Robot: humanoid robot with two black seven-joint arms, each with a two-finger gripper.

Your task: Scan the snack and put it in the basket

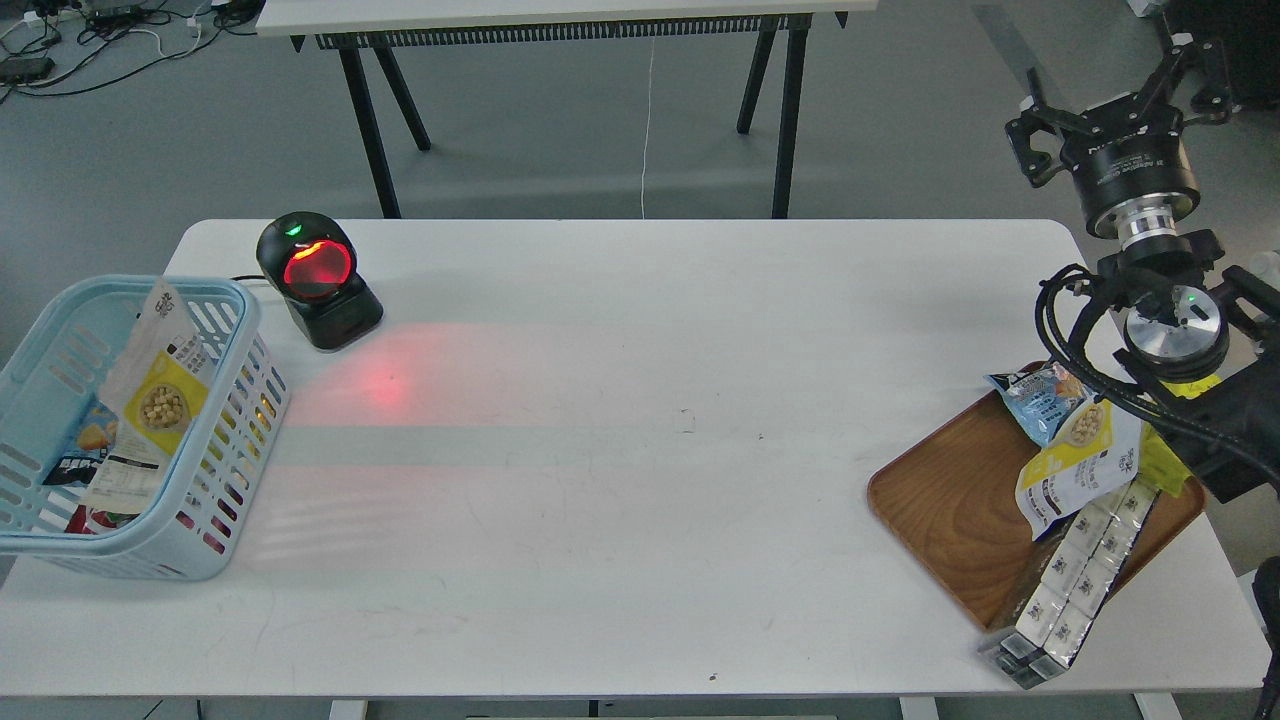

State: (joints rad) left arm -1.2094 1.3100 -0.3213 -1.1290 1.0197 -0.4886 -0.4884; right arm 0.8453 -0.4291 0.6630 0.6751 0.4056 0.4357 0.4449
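Note:
The snack, a white-grey pouch with a yellow panel and a picture of beige balls, lies inside the light-blue basket at the table's left end. It leans against the basket's right wall, on top of other packets. No gripper touches it. My left gripper is out of view. My right gripper is raised beyond the table's far right corner, its fingers spread wide open and empty.
A black scanner glowing red stands right of the basket at the back left. A brown wooden tray at the front right holds a second similar pouch, a light-blue packet and a row of white cartons.

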